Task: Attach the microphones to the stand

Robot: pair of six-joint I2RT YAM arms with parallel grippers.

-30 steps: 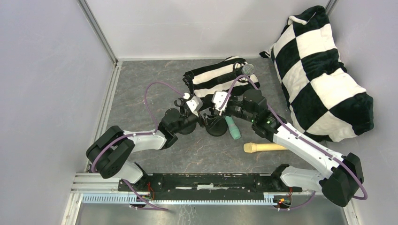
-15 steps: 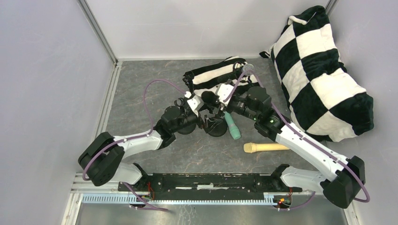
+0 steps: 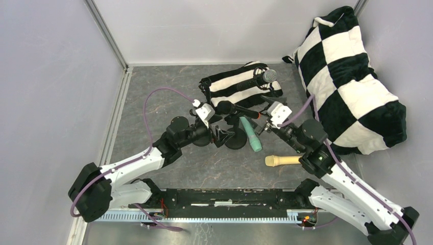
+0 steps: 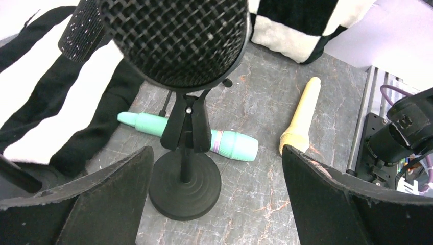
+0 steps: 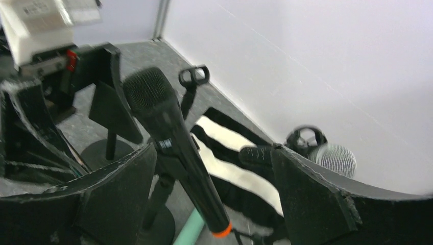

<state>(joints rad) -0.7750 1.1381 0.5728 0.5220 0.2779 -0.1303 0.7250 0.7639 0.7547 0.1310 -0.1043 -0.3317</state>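
A black microphone with an orange ring (image 3: 236,109) sits tilted in the clip of a black stand (image 3: 236,139); its mesh head (image 4: 173,35) fills the left wrist view and its orange end (image 5: 222,232) points down. My left gripper (image 3: 218,133) is open just left of that stand's base (image 4: 184,184). My right gripper (image 3: 261,126) is open on the right, its fingers (image 5: 316,204) apart from the black shaft (image 5: 176,148). The mint green microphone (image 3: 251,135) and the cream-yellow microphone (image 3: 282,161) lie on the floor. A silver-mesh microphone (image 3: 265,77) is held in a clip above the striped cushion.
A second stand (image 3: 201,137) with an empty clip (image 5: 194,76) is left of the first. The black-and-white striped cushion (image 3: 235,84) lies behind the stands. A large checkered pillow (image 3: 352,81) fills the right side. Grey walls enclose the floor.
Both grippers opened wide and drew back from the stand, the right arm swinging away to the right. The black microphone stayed in the clip.
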